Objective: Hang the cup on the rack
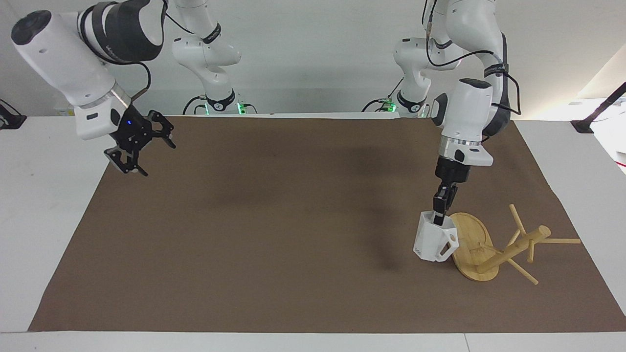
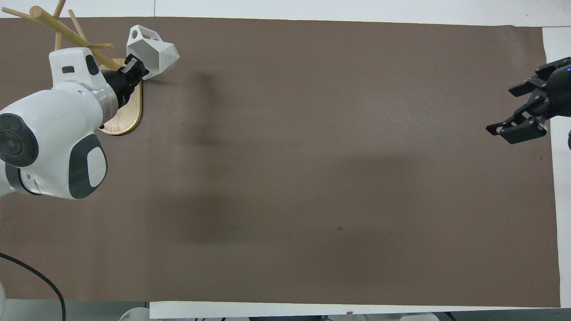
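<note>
Cup (image 1: 433,240), white and faceted, hangs pinched by its rim in the left gripper (image 1: 441,215) just beside the bamboo mug tree (image 1: 494,244), handle toward its oval base. The tree stands near the corner at the left arm's end of the brown mat (image 1: 274,234), its pegs bare. The right gripper (image 1: 138,144) moves away spread wide and empty over the mat's edge at the right arm's end.

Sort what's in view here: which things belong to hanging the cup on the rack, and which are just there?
Part of the job:
- cup, held by its rim in the left gripper, beside the rack's base
- rack, at the left arm's end of the table

Just there:
- brown mat covering the table
- right gripper, open, moving away over the mat's edge at the right arm's end
</note>
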